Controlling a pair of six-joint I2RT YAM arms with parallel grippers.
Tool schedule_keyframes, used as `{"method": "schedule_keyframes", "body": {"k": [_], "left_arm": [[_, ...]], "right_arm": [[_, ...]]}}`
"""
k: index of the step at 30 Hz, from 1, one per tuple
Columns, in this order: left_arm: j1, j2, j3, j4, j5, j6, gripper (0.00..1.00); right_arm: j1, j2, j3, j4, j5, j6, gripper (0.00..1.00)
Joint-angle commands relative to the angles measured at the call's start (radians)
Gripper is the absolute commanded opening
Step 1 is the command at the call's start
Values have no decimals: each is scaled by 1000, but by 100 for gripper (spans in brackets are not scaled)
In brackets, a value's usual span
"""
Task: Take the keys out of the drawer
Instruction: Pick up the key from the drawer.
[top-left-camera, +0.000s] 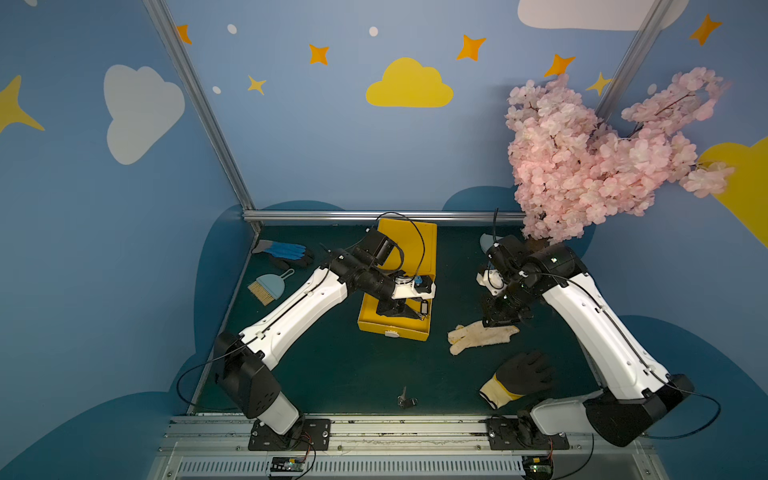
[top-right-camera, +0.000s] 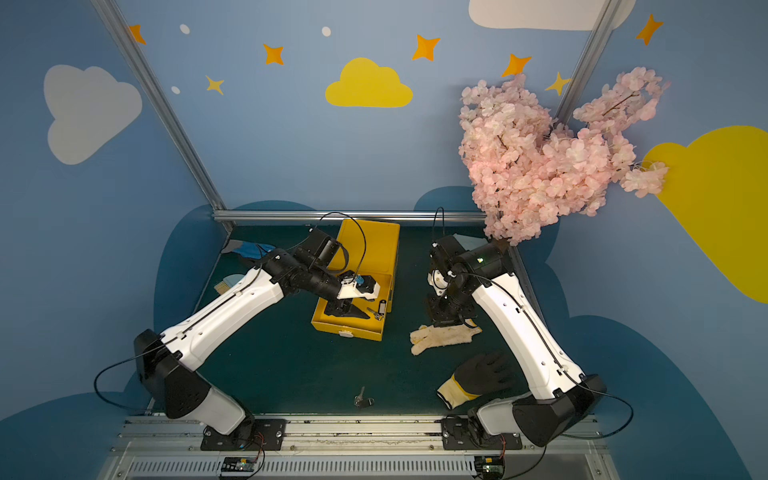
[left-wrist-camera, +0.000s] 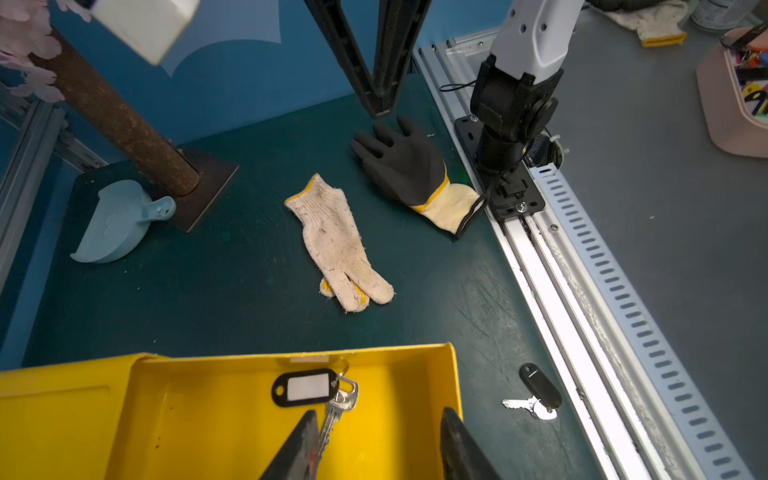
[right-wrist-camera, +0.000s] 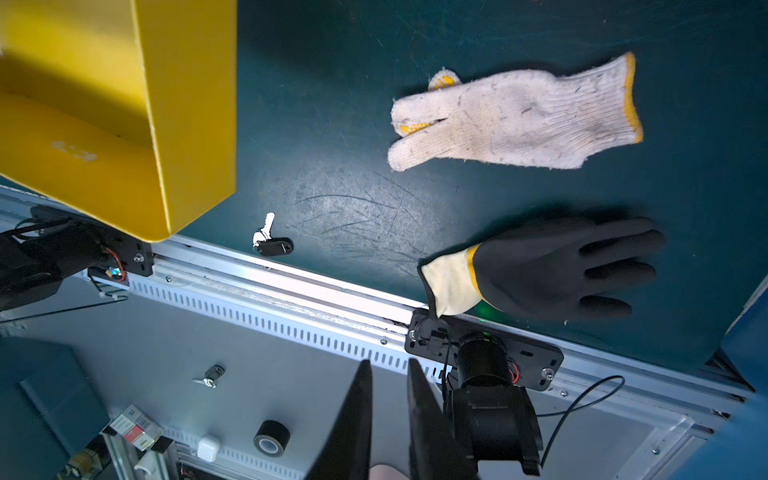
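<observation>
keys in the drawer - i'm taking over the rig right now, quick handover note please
Left gripper: fingers open, up over the yellow drawer with the black-and-white-tagged key bunch; not gripped yet.
Right gripper: fingers narrowly apart, empty, in the air by the white glove.
Done: black-tagged key bunch lies on the table by the front rail.
Left: close on the drawer bunch and lift it out.

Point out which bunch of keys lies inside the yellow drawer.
The bunch with the white-faced black tag, in the drawer; the plain-black-tagged bunch lies outside on the green mat.
</observation>
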Motion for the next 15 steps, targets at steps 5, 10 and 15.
{"method": "schedule_keyframes", "body": {"k": [5,10,15], "left_arm": [[-1,107,96,19,-11,124,46],[-10,154,102,6,-54,177,45],[-27,192,87,-4,-75,192,40]], "right_arm": [[-11,-4,2,25,-44,-19,19],[-20,31,18,24,-45,-39,19],[-30,54,16,26,-43,-64,19]]}}
